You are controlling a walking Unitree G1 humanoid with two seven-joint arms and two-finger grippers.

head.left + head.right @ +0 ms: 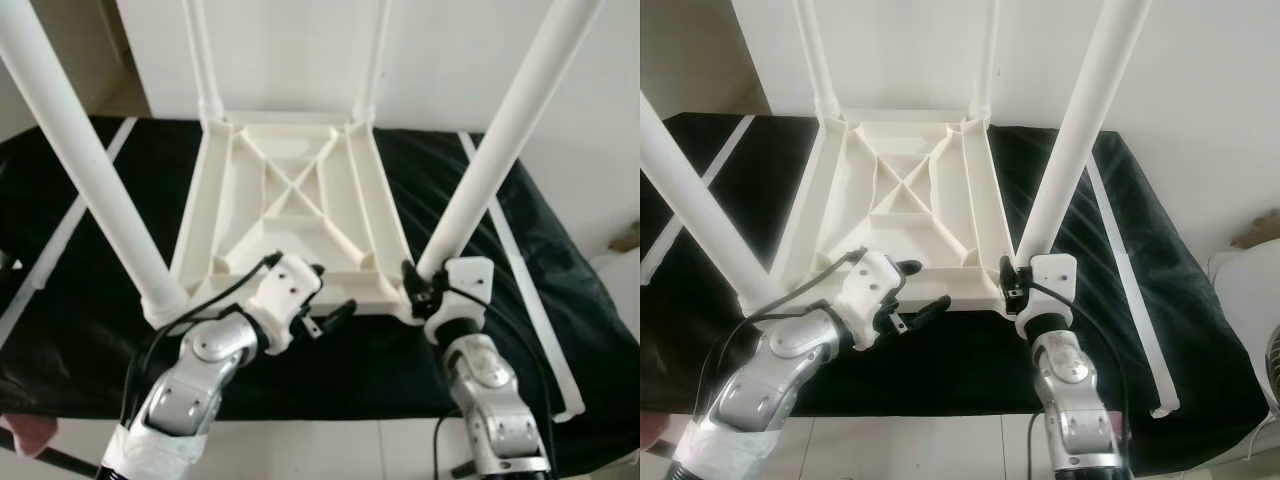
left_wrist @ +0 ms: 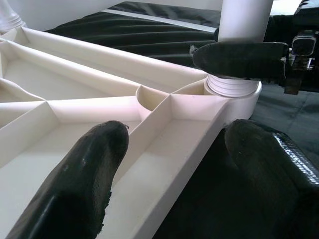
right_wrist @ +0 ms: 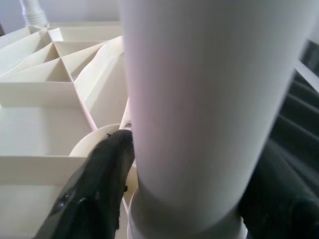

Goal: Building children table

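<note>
A white plastic children's table (image 1: 290, 190) lies upside down on a black cloth (image 1: 560, 280), its ribbed underside facing up. Four white legs stand up from its corners. My right gripper (image 1: 424, 287) is shut on the near right leg (image 1: 500, 150) just above its socket; in the right wrist view one black finger (image 3: 94, 189) presses against that leg (image 3: 199, 99). My left gripper (image 1: 328, 295) is open and straddles the table's near rim (image 2: 169, 149), one finger (image 2: 84, 174) over the inside, the other (image 2: 269, 169) outside above the cloth. The near left leg (image 1: 90, 170) leans outward.
The black cloth covers a low surface with white stripes (image 1: 530, 290) running along it. A white wall (image 1: 450, 50) rises right behind the two far legs (image 1: 205, 60). Pale floor tiles (image 1: 340, 450) lie at the near edge, and a pink object (image 1: 25, 435) is at the bottom left.
</note>
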